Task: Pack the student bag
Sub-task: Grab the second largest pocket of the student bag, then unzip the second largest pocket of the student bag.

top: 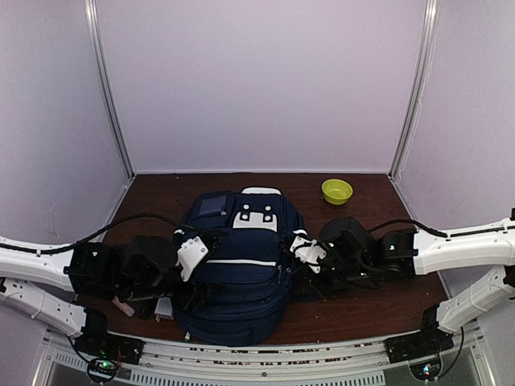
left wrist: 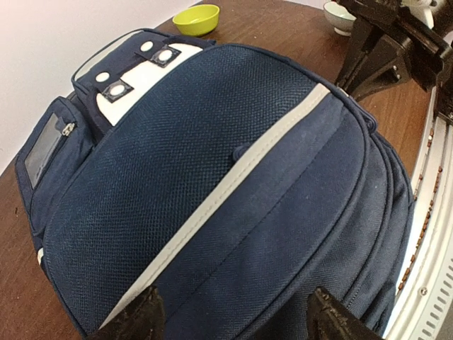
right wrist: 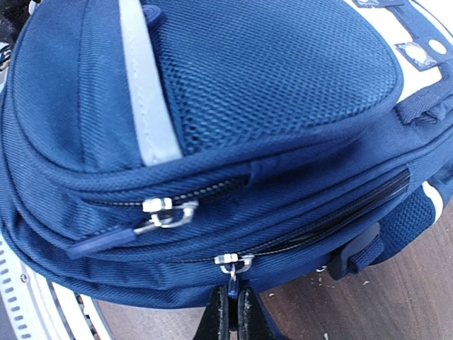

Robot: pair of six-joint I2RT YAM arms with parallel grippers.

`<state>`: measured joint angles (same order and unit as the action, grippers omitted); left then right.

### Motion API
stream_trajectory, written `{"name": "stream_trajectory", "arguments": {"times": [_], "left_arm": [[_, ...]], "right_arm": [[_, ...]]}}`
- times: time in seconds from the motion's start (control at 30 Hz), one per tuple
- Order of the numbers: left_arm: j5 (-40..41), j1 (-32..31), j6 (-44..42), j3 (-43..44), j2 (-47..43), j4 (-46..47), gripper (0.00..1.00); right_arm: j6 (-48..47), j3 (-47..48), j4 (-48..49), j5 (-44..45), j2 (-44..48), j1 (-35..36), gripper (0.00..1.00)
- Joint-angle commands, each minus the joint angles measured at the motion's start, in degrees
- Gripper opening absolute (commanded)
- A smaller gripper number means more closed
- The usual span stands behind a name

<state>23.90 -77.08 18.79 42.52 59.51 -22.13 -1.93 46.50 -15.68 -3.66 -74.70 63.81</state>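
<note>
The student bag [top: 241, 261], a navy-blue backpack with white trim and a white top patch, lies flat in the middle of the brown table. My left gripper [top: 201, 277] is at the bag's left side. In the left wrist view its fingers [left wrist: 140, 317] stand wide apart over the front panel of the bag [left wrist: 233, 177], open and empty. My right gripper [top: 291, 259] is at the bag's right side. In the right wrist view it [right wrist: 231, 319] is shut on the pull of the lower zipper slider [right wrist: 233, 262]. A second slider [right wrist: 167, 210] sits on the upper zipper.
A yellow-green bowl [top: 337, 190] stands at the back right, also in the left wrist view [left wrist: 197, 19]. A pale small bowl [left wrist: 338, 14] shows near the right arm. The table's metal front rail [top: 265, 354] runs just below the bag. Grey walls close the back and sides.
</note>
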Motion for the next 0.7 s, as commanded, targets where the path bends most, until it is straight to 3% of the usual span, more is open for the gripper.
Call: {"name": "stream_trajectory", "arguments": {"times": [0.0, 0.37, 0.53, 0.67], "left_arm": [[2.01, -0.09, 1.80, -0.75, -1.63, 0.23, 0.71], [3.09, -0.09, 4.09, -2.59, -2.57, 0.08, 0.69], [2.55, -0.08, 6.06, -3.00, -2.69, -0.12, 0.67], [3.12, -0.09, 9.66, -3.78, -5.69, -3.09, 0.65]], "right_arm": [[3.18, 1.96, -1.16, -2.89, 0.65, 2.41, 0.00], [15.84, 7.26, 1.91, -5.53, -0.71, 14.80, 0.00], [23.28, 13.07, 11.47, -3.59, -11.20, 18.63, 0.00], [27.56, 21.71, 13.68, 0.68, -21.93, 19.34, 0.00]]}}
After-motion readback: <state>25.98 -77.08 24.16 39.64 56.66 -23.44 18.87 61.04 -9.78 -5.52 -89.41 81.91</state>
